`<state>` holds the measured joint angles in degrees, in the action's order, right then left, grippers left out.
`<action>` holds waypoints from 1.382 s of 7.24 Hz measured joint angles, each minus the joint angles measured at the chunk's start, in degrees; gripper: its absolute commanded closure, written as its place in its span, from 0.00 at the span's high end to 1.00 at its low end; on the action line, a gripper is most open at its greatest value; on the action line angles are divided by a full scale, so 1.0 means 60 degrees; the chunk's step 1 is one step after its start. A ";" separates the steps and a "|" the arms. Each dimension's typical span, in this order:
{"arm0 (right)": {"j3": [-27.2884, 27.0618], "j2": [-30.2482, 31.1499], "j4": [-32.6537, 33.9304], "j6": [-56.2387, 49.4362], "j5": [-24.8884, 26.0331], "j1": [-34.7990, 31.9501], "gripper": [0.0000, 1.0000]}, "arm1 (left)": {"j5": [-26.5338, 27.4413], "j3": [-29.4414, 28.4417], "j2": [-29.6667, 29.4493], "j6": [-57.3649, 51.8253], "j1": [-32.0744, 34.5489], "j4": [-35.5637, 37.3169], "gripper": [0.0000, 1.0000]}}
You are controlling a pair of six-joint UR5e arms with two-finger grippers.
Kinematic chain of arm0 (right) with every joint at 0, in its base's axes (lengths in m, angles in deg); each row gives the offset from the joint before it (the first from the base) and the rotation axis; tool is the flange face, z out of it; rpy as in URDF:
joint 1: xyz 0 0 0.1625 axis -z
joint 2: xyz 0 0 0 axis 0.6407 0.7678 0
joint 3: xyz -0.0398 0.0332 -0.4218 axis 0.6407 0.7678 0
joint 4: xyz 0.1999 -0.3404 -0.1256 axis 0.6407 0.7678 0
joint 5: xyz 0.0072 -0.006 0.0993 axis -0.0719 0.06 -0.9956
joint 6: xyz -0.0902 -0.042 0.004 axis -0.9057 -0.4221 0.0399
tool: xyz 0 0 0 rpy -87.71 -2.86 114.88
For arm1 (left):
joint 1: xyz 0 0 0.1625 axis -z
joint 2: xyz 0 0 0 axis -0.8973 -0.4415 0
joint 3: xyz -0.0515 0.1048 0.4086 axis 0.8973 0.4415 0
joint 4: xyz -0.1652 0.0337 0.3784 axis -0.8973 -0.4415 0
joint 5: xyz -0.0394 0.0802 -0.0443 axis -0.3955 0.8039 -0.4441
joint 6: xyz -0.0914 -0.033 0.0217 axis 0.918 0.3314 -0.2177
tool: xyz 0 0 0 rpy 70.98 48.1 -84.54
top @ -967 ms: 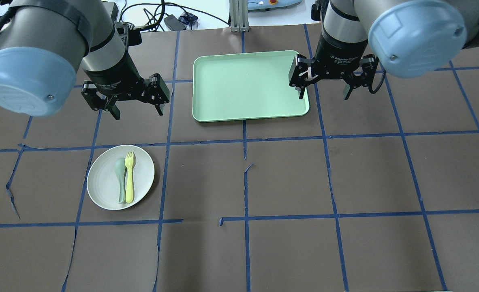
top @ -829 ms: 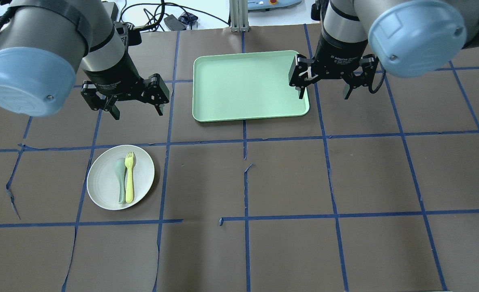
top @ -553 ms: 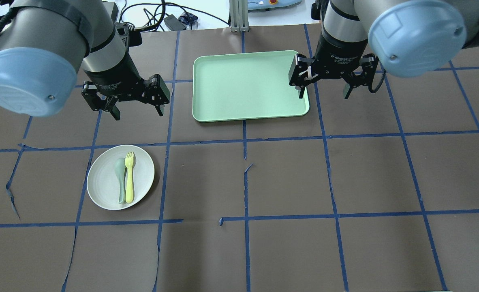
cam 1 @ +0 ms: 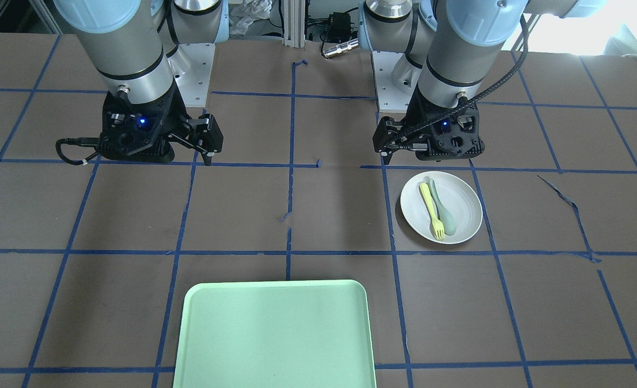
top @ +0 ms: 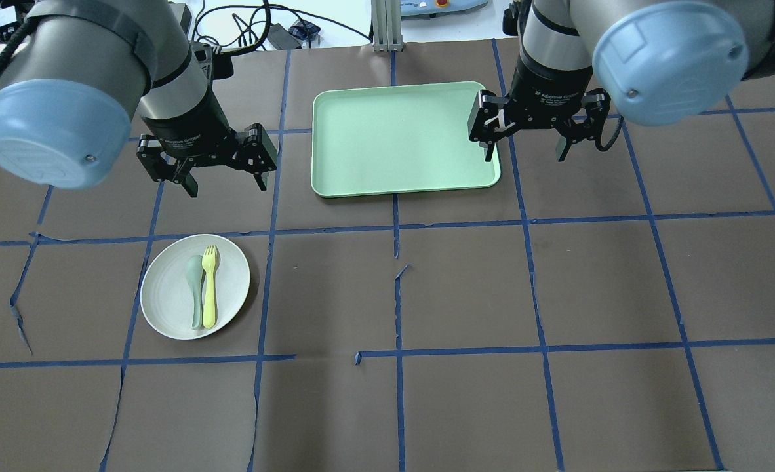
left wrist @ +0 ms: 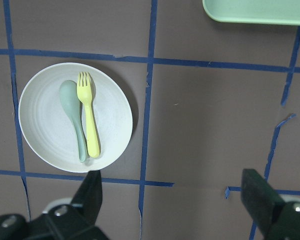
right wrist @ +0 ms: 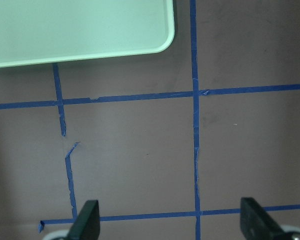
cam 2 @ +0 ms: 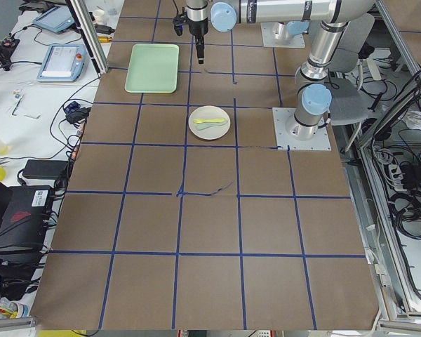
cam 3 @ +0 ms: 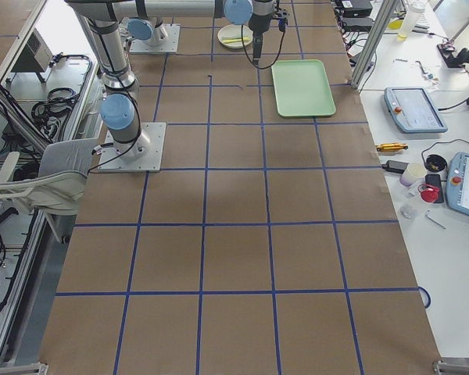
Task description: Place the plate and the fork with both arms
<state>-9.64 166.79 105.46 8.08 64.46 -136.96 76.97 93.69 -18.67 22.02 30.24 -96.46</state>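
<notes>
The white plate lies on the brown table at the near left. The pale-yellow fork lies in it beside a grey-green spoon. My left gripper is open and empty, hovering above the table just beyond the plate. The left wrist view shows the plate and fork ahead of its spread fingers. My right gripper is open and empty, hovering at the right edge of the mint-green tray.
The tray sits at the far centre of the table and also shows in the front-facing view. Blue tape lines grid the brown table cover, torn in places. Cables and devices lie beyond the far edge.
My left arm has barely moved, gripper still open above the table. The right arm, plate, fork and spoon have barely moved.
</notes>
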 measured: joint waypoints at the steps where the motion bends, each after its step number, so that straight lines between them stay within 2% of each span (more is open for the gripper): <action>1: -0.0001 -0.0057 0.0013 -0.0014 -0.0013 0.0000 1.00 | 0.0001 -0.0006 -0.0011 -0.0034 0.0001 0.0034 1.00; 10: -0.0044 -0.0122 0.0037 0.0096 -0.0069 -0.0025 1.00 | 0.0025 0.0004 -0.0119 -0.0027 0.0001 0.0055 1.00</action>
<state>-9.91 166.05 105.68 8.65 64.05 -137.11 77.12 93.71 -19.38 21.86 30.24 -96.12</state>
